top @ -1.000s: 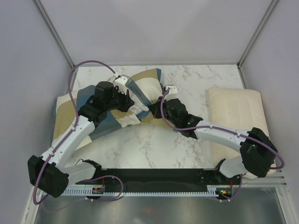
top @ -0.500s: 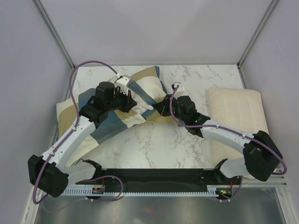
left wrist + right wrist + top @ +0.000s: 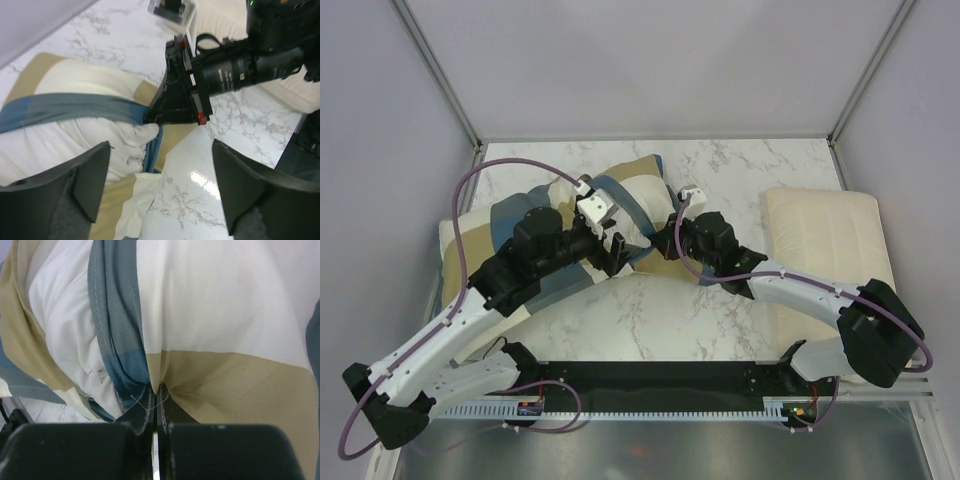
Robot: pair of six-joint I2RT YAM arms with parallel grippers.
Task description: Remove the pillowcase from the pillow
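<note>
Right fingers [image 3: 215, 452] pinch the pillowcase [image 3: 225, 380] hem at its open end; left fingers [image 3: 87, 175] wide, empty, just beside. Pillow [image 3: 65, 145] lies on the counter [image 3: 740, 175], long axis running left from the pinch; left arm nearer.

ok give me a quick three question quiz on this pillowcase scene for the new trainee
1. True or false: the left claw is clamped on the pillowcase.
2. What does the right claw grip? A) a fold of the pillowcase B) the left claw C) nothing
3. Fill in: seen from above, the spare cream pillow lies at the ___ end of the table.
Key: 1 false, it is open and empty; 2 A; 3 right.
</note>
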